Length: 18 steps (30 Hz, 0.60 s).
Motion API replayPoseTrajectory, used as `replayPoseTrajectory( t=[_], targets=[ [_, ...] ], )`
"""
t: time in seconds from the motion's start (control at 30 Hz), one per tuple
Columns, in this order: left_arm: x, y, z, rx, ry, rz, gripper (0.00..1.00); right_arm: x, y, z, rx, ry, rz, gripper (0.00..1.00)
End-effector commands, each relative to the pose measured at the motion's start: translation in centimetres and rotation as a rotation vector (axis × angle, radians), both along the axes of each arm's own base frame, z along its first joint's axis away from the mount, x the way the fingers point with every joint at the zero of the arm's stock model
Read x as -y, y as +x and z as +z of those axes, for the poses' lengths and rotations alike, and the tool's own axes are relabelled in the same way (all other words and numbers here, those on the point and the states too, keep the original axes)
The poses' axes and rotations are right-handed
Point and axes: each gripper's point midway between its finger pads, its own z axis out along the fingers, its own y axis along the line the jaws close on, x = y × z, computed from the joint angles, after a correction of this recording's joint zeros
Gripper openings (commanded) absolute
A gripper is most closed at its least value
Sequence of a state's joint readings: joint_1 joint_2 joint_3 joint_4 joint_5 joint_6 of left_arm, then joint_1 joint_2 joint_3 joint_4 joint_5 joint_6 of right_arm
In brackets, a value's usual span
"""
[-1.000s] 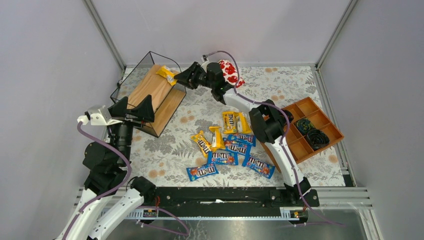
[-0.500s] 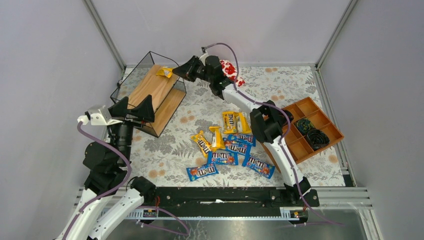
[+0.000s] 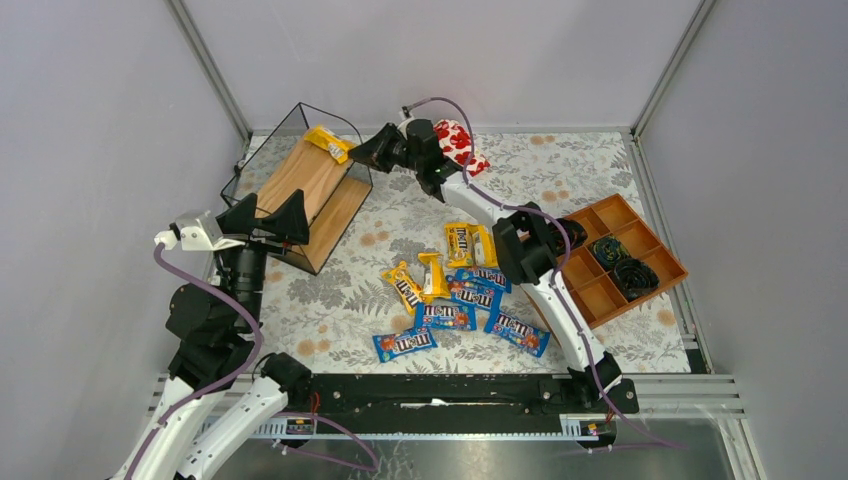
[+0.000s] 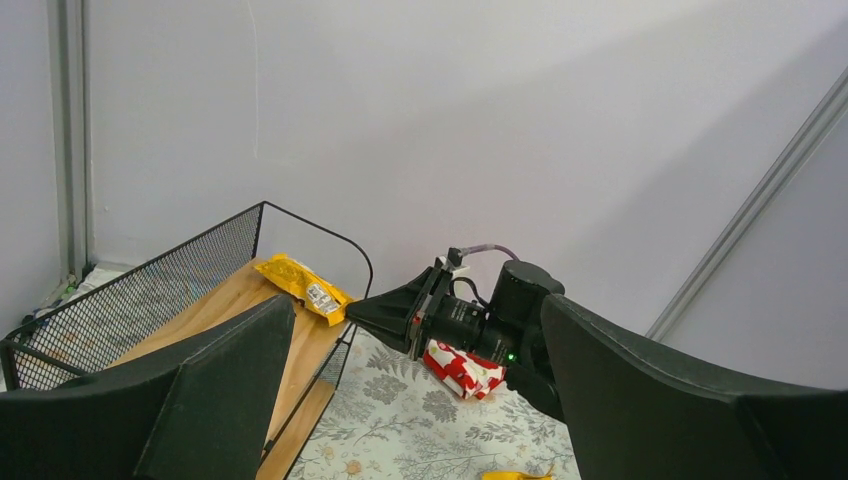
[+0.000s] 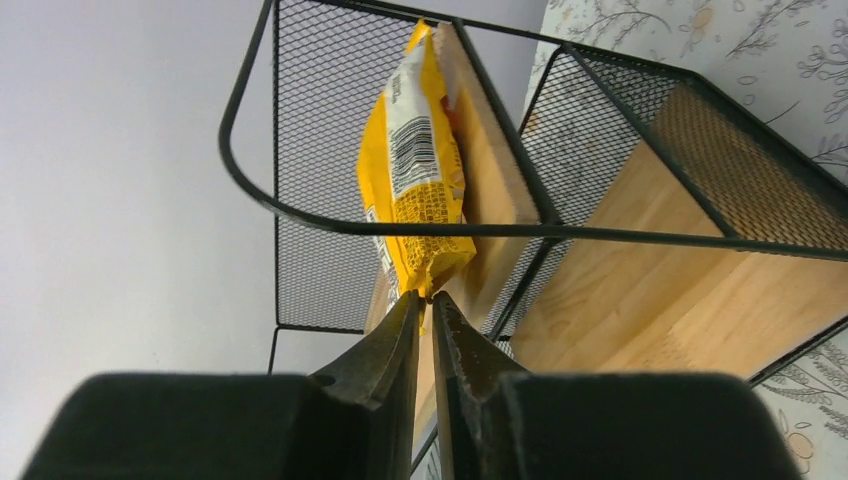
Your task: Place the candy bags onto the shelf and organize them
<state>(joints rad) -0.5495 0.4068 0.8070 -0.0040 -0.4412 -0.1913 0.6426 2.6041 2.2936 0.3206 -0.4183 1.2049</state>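
**Yellow candy bag (image 3: 328, 143) now lies stretched along the upper board**

Since a second ago it has straightened out at the far end of the shelf (image 3: 300, 185), beside the mesh wall, one corner poking off the board. My right gripper (image 5: 424, 297) is clenched on that corner, just outside the wire frame. My left gripper (image 3: 266, 215) hangs released, jaws wide, by the shelf's near end. Other candy bags (image 3: 455, 290), yellow and blue, lie heaped on the table (image 3: 350, 260) between shelf and orange tray (image 3: 612, 212).
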Motion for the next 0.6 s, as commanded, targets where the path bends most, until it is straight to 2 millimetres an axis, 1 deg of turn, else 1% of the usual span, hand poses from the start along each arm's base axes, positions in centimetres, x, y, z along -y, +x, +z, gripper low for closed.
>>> replayPoseTrajectory(
  t=[0.0,0.13,0.23,0.33,0.43,0.53,0.57],
  targets=[
    [0.1,-0.1,0.8,0.033,-0.021,-0.008,0.99,0.5,1.2,3.1,0.073,0.033,-0.031,0.16],
    [0.2,-0.1,0.7,0.031,-0.020,-0.014,0.99,0.6,1.4,2.9,0.071,0.030,-0.030,0.18],
    [0.2,-0.1,0.7,0.030,-0.019,-0.017,0.99,0.8,1.4,3.2,0.078,0.025,-0.026,0.23],
    [0.2,-0.1,0.6,0.028,-0.017,-0.015,0.99,1.3,1.0,3.6,0.084,0.017,-0.009,0.32],
    [0.2,0.0,0.6,0.028,-0.017,-0.012,0.99,1.9,-0.8,4.3,0.102,-0.013,0.038,0.44],
    [0.2,0.0,0.5,0.024,-0.017,-0.010,0.99,3.5,-3.7,5.0,0.149,-0.083,0.091,0.54],
    [0.2,0.0,0.5,0.025,-0.017,-0.011,0.99,4.5,-5.0,3.5,0.141,-0.137,0.104,0.57]
  ],
)
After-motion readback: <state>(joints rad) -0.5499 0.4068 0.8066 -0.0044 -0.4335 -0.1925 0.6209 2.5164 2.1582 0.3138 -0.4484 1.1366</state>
